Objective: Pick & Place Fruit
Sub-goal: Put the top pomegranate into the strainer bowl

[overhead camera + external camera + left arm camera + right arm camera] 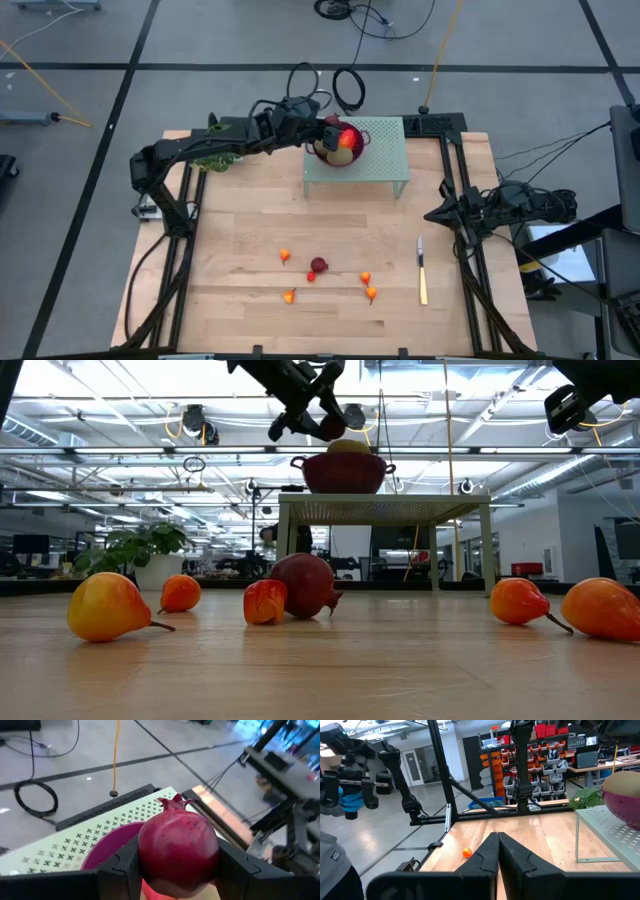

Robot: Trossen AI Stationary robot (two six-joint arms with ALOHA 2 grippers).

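- The left gripper [177, 870] pinches a dark red pomegranate [178, 851], round and glossy, finely speckled, with a small crown on top.
- It hangs just above a magenta bowl [343, 152] on a pale green perforated stand [385, 160].
- More fruit [110, 606], orange-red pieces and a second pomegranate [306, 584], lies on the wooden table [240, 230].
- The right gripper [497, 851], fingers pressed together, waits at the table's right edge.

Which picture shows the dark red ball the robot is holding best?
The left wrist view: the dark red ball fills it, clamped between the left gripper's fingers. The high view and low view show it tiny above the bowl. The right wrist view misses it.
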